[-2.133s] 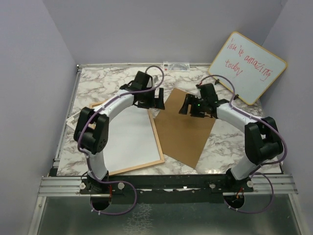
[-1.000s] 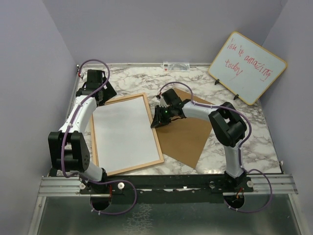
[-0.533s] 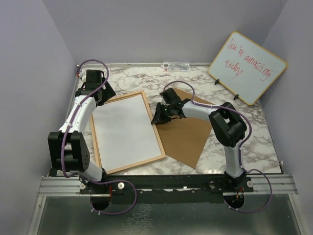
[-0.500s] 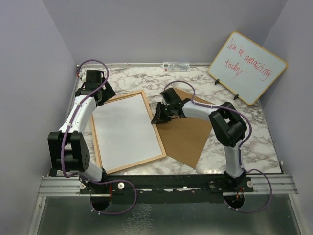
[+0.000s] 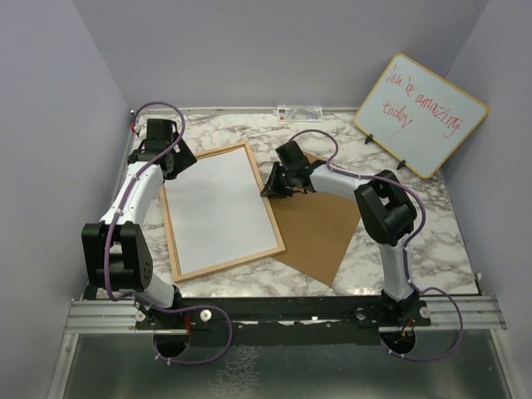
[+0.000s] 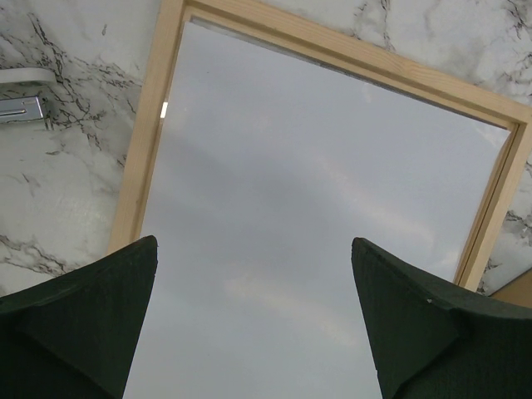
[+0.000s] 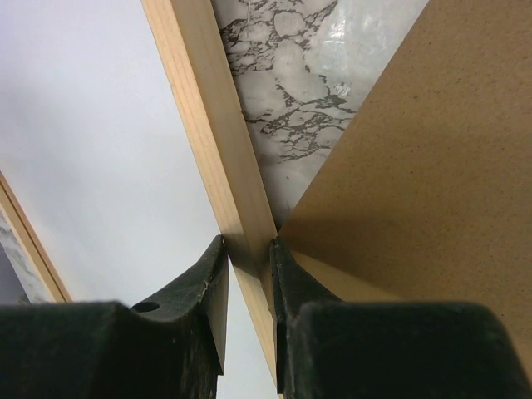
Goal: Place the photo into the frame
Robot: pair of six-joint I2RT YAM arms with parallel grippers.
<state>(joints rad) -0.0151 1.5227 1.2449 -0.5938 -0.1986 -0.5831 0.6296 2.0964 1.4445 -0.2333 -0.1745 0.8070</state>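
The frame [image 5: 220, 209] lies on the left half of the marble counter [image 5: 332, 133]. Its long axis runs from near to far, with the far end leaning a little to the left. My right tool [image 7: 247, 253] is nearly closed, pinching the frame's right long rail about midway along it. My left tool [image 6: 252, 245] hangs over the far-left corner with its fingers spread wide and nothing between them.

A brown board [image 5: 320, 224] lies just to the right, and its left corner meets the rail at my right fingers. I cannot tell which of the two is on top there. The pane shows only flat pale grey. A whiteboard [image 5: 421, 115] with red writing leans at the far right, and plain lilac walls [image 5: 249, 50] close in the counter.
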